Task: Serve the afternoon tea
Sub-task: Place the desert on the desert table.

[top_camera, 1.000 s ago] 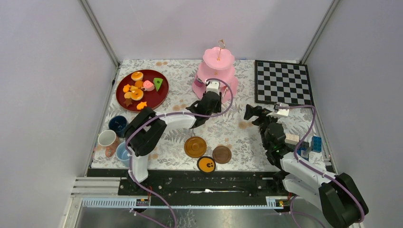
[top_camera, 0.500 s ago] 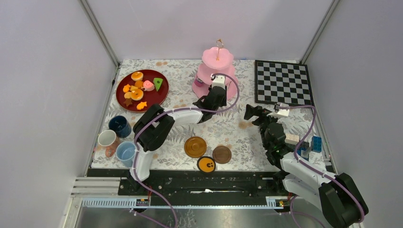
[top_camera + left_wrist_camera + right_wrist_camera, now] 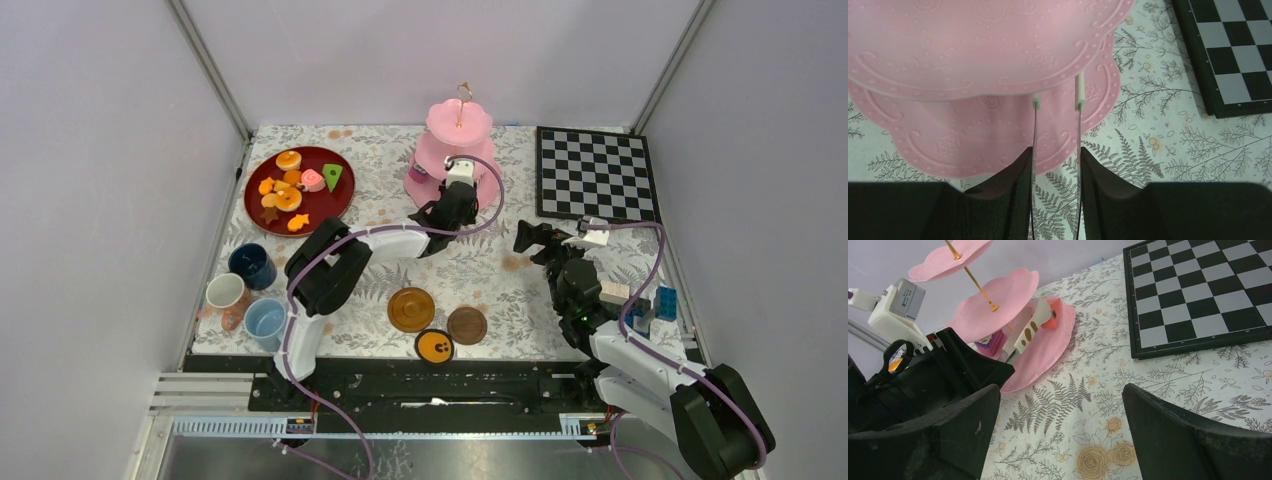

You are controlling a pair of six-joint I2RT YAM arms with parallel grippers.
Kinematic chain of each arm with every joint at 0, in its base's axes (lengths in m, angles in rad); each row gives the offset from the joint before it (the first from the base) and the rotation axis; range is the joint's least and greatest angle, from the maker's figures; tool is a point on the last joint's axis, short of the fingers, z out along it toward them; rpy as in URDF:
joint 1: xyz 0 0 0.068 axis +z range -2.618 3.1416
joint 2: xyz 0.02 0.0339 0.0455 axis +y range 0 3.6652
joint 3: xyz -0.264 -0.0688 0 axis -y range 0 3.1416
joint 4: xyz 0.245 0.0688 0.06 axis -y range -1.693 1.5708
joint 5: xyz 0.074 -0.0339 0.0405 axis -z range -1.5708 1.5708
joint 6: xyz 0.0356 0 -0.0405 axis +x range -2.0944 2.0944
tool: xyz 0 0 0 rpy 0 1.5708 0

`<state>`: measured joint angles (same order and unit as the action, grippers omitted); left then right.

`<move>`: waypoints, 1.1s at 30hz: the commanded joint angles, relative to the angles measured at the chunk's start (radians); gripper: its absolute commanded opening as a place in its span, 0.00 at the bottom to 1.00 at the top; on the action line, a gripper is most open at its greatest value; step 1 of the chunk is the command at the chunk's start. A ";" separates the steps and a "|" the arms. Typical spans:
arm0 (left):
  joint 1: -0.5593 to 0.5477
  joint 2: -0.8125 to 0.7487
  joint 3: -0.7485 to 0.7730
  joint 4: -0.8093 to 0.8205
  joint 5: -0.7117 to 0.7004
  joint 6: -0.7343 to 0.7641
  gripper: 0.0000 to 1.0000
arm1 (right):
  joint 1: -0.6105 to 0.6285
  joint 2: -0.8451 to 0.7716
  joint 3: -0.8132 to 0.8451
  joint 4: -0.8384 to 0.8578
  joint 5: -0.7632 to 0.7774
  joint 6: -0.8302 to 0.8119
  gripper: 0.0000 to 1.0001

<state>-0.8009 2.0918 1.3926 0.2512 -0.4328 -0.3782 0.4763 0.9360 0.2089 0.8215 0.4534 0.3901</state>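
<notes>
Top external view shows the pink cake stand (image 3: 440,150) upright at the far middle of the floral tabletop (image 3: 375,165), a little left of the chessboard (image 3: 596,173) and not touching it; in the right wrist view its bottom tier carries a purple pastry (image 3: 988,342) and an orange-pink pastry (image 3: 1051,315); the left fingers (image 3: 1018,200) reach in from the near side between the bottom and middle tiers, set narrow, their thin pale tips ending under the middle tier's rim; the orange-pink pastry lies right at those tips, and whether they pinch it cannot be told; at the far left a dark red plate (image 3: 252,185) holds several orange pastries, a pink heart (image 3: 313,181), a green wedge (image 3: 333,177) and a brown star biscuit (image 3: 270,213); along the near left edge cluster the dark-blue cup (image 3: 248,264), the white cup (image 3: 224,291) and the light-blue cup (image 3: 265,319); near the middle lie a larger brown saucer (image 3: 411,309) and a smaller brown saucer (image 3: 466,325), with a dark disc (image 3: 434,346) bearing an orange face just beside both; the right fingers (image 3: 963,440) stand wide and empty above the tabletop, right of the stand; a block pile (image 3: 650,300) sits at the right edge.
</notes>
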 commanded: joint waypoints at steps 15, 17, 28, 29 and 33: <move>0.009 -0.077 -0.017 0.014 -0.003 -0.027 0.38 | -0.012 0.000 -0.007 0.067 0.004 0.010 0.99; 0.009 -0.088 -0.028 0.017 -0.004 -0.027 0.39 | -0.011 0.002 -0.006 0.067 0.003 0.009 1.00; 0.008 -0.132 -0.076 0.024 0.010 -0.043 0.45 | -0.013 0.006 -0.005 0.068 -0.002 0.011 1.00; 0.008 -0.137 -0.084 0.020 0.016 -0.049 0.45 | -0.014 0.007 -0.005 0.068 -0.002 0.011 1.00; 0.006 -0.180 -0.128 0.013 0.053 -0.069 0.45 | -0.013 0.007 -0.005 0.070 -0.005 0.014 1.00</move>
<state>-0.7967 2.0136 1.2999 0.2192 -0.4164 -0.4179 0.4717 0.9401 0.2077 0.8288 0.4511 0.4004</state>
